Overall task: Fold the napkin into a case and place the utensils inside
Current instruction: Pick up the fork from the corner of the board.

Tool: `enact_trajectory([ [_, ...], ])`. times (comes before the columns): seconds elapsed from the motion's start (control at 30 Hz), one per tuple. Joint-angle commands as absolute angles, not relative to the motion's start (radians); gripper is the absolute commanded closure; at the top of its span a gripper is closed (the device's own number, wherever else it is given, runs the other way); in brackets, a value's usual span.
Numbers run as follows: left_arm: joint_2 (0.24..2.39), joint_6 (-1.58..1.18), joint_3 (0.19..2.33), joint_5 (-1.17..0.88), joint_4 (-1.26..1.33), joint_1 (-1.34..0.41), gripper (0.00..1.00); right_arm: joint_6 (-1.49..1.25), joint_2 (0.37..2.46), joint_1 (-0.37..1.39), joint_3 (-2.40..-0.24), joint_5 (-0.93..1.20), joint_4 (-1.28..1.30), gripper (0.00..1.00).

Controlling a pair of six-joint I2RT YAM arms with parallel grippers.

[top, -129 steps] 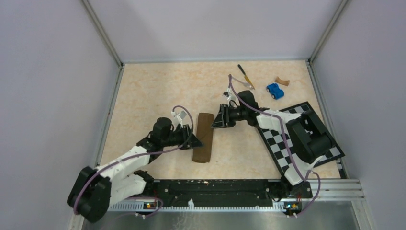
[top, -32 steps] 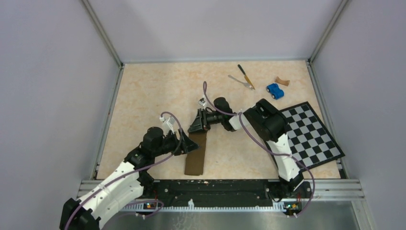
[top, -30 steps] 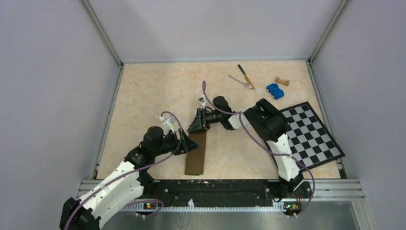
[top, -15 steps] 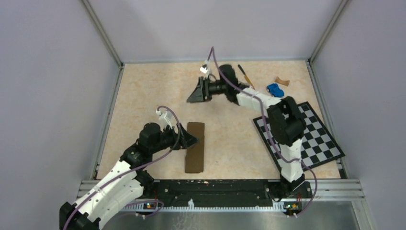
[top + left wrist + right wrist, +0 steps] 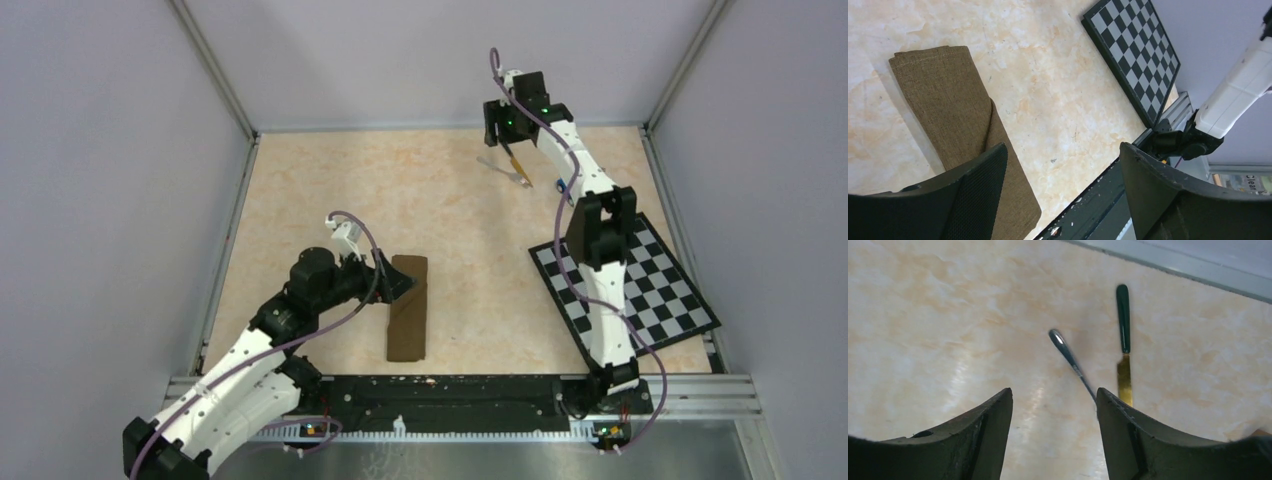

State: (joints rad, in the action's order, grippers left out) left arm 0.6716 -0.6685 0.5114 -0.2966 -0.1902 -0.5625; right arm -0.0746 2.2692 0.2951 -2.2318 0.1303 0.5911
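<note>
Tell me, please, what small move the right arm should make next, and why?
Probably lower the open right gripper onto the fork, which lies untouched below, between its fingers, beside the knife; the cloth is already folded into a narrow strip, so picking up a utensil seems to come next.

Open tabletop (image 5: 480, 290) between case (image 5: 407, 330) and checkerboard (image 5: 665, 290)

I've swung the right gripper (image 5: 1054, 405) off the case (image 5: 408, 330), out over the fork (image 5: 1073, 365) and knife (image 5: 1123, 330); its jaws now gape.
</note>
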Motion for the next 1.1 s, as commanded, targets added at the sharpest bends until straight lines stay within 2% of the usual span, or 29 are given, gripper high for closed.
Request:
enact_trajectory([
  [0.0, 0.727, -0.616, 0.552, -0.292, -0.157, -0.559, 0.13, 0.172, 2.447, 0.287, -2.453, 0.088, 0.838, 0.37],
  [0.1, 0.774, -0.619, 0.546, -0.312, -0.122, -0.557, 0.13, 0.258, 2.513, 0.286, -2.522, 0.091, 0.871, 0.35],
  [0.3, 0.865, -0.633, 0.539, -0.350, -0.051, -0.556, 0.14, 0.327, 2.491, 0.281, -2.369, 0.019, 0.828, 0.36],
  [0.63, 0.894, -0.658, 0.531, -0.380, -0.015, -0.555, 0.14, 0.320, 2.467, 0.253, -2.252, 0.067, 0.781, 0.40],
  [0.73, 0.882, -0.659, 0.527, -0.380, -0.017, -0.553, 0.14, 0.312, 2.462, 0.253, -2.221, 0.096, 0.784, 0.47],
  [1.07, 0.895, -0.579, 0.575, -0.337, -0.092, -0.539, 0.13, 0.167, 2.274, 0.262, -1.925, 0.239, 0.689, 0.86],
])
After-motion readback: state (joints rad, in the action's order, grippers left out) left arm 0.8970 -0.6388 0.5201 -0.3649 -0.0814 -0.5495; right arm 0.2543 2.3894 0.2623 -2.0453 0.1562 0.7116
